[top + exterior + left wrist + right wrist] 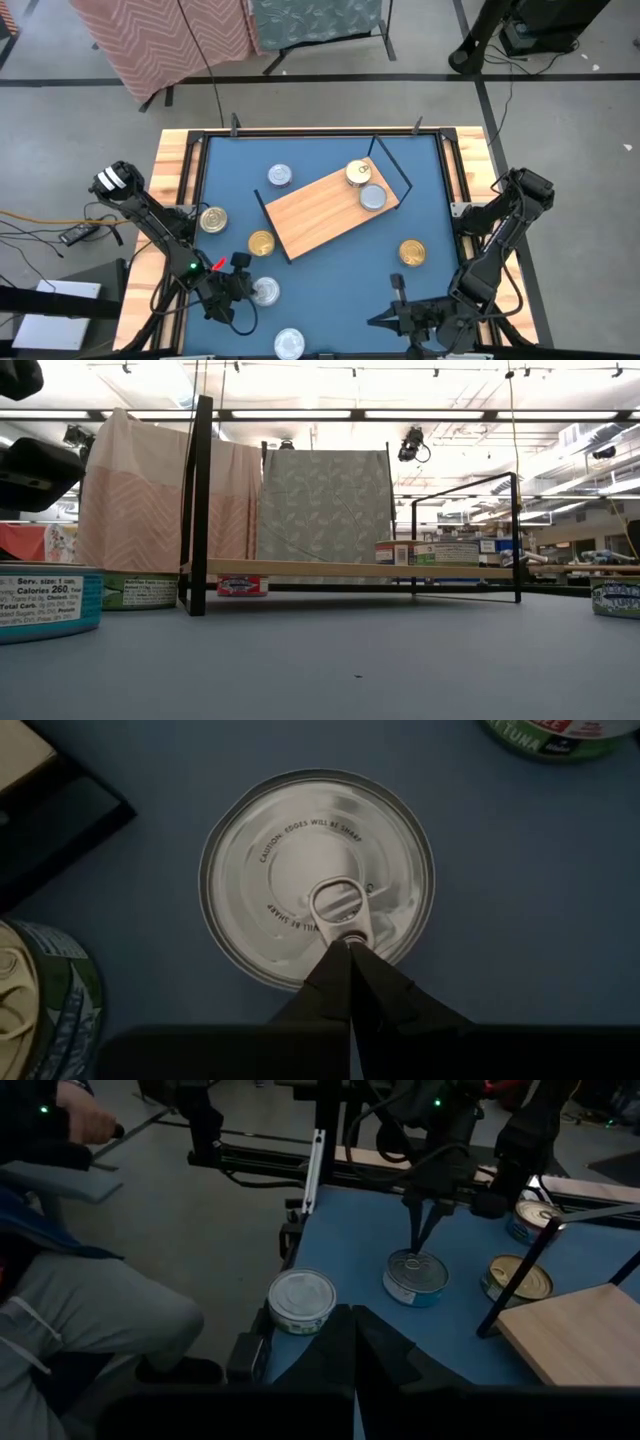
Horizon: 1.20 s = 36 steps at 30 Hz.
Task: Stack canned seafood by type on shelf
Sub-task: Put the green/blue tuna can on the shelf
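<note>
The left gripper (pixel 350 948) hung over a silver-lidded can (pixel 265 291) near the table's (pixel 330 300) front edge, its fingers pressed together with their tips at the pull tab (pixel 337 906). The right gripper (pixel 385 320) waited at the front right, fingers closed and empty. The shelf (pixel 325 212) lay mid-table carrying a gold-lidded can (pixel 357 173) and a silver one (pixel 372 197); other cans sat scattered around it.

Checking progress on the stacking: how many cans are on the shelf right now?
2, both at the wooden shelf's right end: a gold-lidded can and a silver-lidded can beside it. Six more sit on the blue table; others could be hidden.
</note>
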Motion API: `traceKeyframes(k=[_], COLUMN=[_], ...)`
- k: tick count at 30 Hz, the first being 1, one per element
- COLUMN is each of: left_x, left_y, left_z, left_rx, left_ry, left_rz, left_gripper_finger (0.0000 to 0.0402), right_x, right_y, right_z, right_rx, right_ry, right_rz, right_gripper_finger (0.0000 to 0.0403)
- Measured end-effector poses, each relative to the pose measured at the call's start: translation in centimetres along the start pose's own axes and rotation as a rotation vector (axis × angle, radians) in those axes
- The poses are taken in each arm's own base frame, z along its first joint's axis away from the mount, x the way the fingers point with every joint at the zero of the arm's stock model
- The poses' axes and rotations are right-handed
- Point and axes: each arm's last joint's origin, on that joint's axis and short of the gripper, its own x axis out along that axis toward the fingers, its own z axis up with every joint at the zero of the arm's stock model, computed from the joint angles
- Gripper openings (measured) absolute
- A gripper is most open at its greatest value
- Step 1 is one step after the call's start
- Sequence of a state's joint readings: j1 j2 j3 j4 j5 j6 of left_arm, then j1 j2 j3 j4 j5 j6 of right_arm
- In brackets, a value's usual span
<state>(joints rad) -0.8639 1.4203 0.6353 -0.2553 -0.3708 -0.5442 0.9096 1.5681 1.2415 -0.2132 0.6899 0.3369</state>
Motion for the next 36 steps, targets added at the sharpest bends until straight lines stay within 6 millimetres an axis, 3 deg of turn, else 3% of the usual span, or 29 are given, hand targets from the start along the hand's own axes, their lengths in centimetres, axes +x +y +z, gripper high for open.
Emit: traceKeyframes(k=[15,26,36], left_x=[0.2,0.8,-1.4], left_y=[-0.1,-0.3,0.2], left_z=[-2.4,-3.7,-3.0], left_rx=[-0.030,-0.080,0.023], left_ry=[0.168,0.091,0.143], left_rz=[0.053,0.028,0.124], left_gripper_finger=[0.0003,0.0003,0.0013], right_x=[0.0,0.0,0.0], right_y=[0.0,0.1,0.1], right_z=[0.0,0.2,0.2], right_rx=[0.004,0.005,0.005], right_ry=[-0.002,-0.013,-0.014], right_rz=[0.004,0.008,0.008], right_gripper_finger=[0.0005,0.0005,0.0005])
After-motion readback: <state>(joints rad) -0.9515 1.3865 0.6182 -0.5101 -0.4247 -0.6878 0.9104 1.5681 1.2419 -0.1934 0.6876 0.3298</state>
